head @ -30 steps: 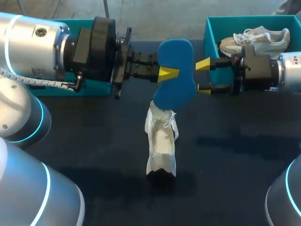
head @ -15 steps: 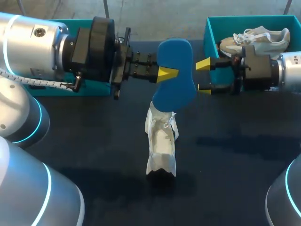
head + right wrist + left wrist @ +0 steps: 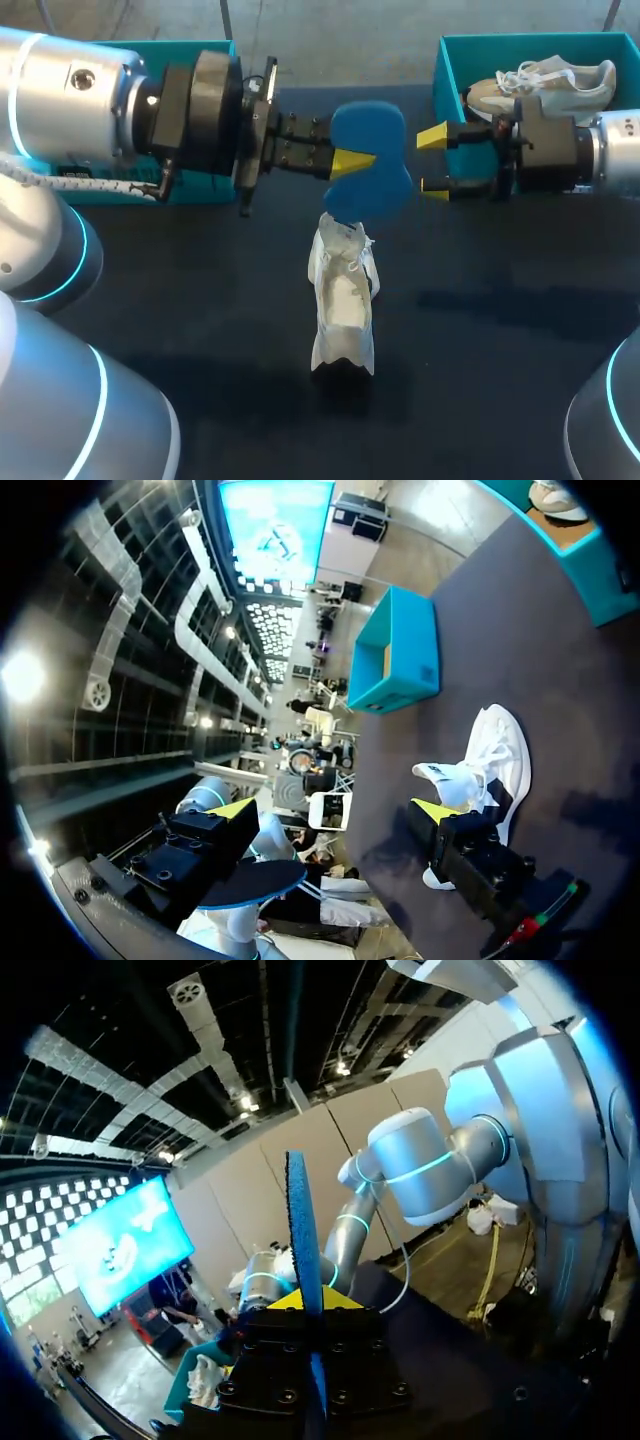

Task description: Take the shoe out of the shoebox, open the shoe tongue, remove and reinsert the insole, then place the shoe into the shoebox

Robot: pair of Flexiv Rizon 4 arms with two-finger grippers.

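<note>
Above the white shoe point(image 3: 343, 300) on the table, my left gripper point(image 3: 350, 160) pinches the blue insole point(image 3: 375, 130) while my right gripper point(image 3: 432, 162) waits spread beside it, so I should line it up with the shoe's opening and feed it in slowly.

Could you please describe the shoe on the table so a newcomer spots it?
On the dark table, midway between two teal boxes, the shoe lies on the bare top under the blue insole held by the left gripper. The other shoe sits in the right box.
</note>
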